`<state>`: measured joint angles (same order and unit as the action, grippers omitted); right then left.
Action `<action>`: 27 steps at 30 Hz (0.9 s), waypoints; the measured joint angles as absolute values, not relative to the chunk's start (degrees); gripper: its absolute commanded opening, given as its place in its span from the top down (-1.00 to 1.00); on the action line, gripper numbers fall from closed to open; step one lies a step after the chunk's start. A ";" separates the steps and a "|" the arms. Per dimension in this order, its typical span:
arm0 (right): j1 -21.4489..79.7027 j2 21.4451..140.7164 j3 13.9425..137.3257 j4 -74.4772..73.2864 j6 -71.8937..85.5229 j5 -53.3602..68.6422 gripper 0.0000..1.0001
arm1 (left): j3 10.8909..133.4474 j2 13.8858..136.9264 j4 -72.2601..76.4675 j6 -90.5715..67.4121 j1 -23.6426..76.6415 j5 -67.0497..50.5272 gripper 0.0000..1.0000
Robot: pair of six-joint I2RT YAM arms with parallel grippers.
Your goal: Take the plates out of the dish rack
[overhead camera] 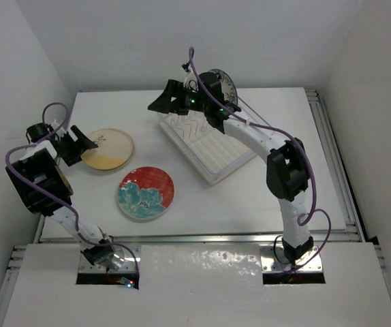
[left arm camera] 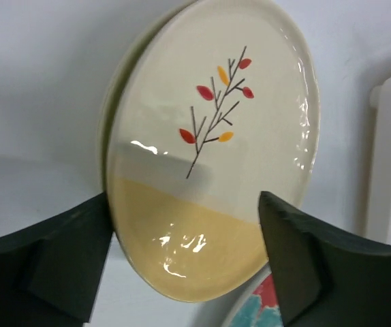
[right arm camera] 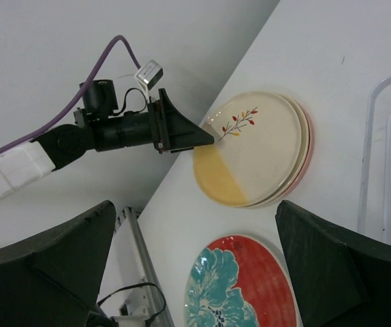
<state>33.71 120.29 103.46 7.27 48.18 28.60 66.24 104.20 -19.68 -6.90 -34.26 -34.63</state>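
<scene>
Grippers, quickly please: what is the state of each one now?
Left gripper: open, holding nothing, at the cream plate.
Right gripper: open, holding nothing.

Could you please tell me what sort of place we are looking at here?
Most likely a robotics lab test cell, not a kitchen: plain white walls enclose a white table, the left arm and right arm are bolted at its near edge, and the dish rack and plates look staged.
</scene>
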 measured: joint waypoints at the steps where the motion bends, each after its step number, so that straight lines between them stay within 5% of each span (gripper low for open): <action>1: 33.58 120.29 103.46 7.22 48.21 28.71 -0.98 | 66.54 104.12 -19.75 -5.87 -33.58 -33.58 -0.84; 3: 33.43 120.29 103.46 7.20 48.25 28.82 -0.98 | 66.83 103.33 -20.03 -3.42 -31.88 -31.16 -1.00; 23: 31.79 120.14 104.22 2.66 45.30 28.86 -0.98 | 67.29 100.97 -23.99 6.42 -28.21 -17.74 -1.00; 26: 31.22 119.90 108.09 -6.94 38.24 24.45 -0.59 | 69.38 99.79 -25.54 6.39 -28.21 -18.57 -0.99; 27: 30.68 119.24 108.88 -10.17 35.51 22.48 0.05 | 70.59 99.33 -25.98 6.39 -28.21 -19.09 -1.00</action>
<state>30.68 119.24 108.88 -10.17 35.51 22.48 70.59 99.33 -25.98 6.39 -28.21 -19.09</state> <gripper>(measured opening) 0.869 0.997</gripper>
